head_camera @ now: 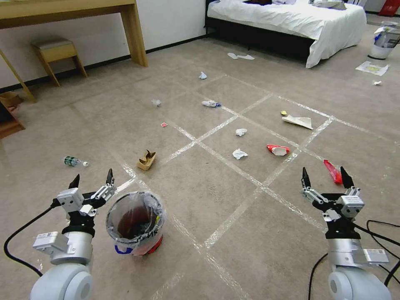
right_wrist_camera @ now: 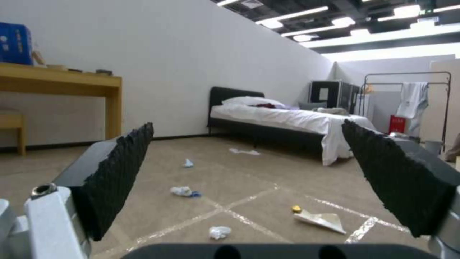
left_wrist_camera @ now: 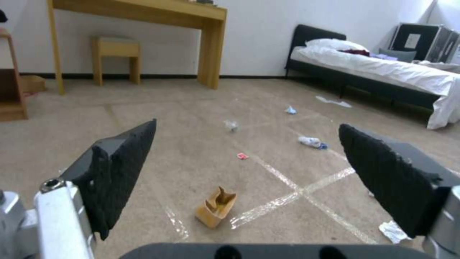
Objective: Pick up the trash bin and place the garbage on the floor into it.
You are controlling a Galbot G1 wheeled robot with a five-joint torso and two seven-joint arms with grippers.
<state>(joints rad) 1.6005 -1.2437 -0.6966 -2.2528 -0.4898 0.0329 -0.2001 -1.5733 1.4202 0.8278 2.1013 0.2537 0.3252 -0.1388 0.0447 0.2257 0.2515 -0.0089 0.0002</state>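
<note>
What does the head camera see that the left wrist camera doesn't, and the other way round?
Head view has: the trash bin with its clear liner, a small plastic bottle, and the open right gripper. Left wrist view has: the bed's white pillow. Both have: the open left gripper, the torn brown cardboard on the floor, and the wooden stool.

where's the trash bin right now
In the head view the trash bin stands upright on the carpet at lower left, just beside the open left gripper, with the torn cardboard a little beyond it.
</note>
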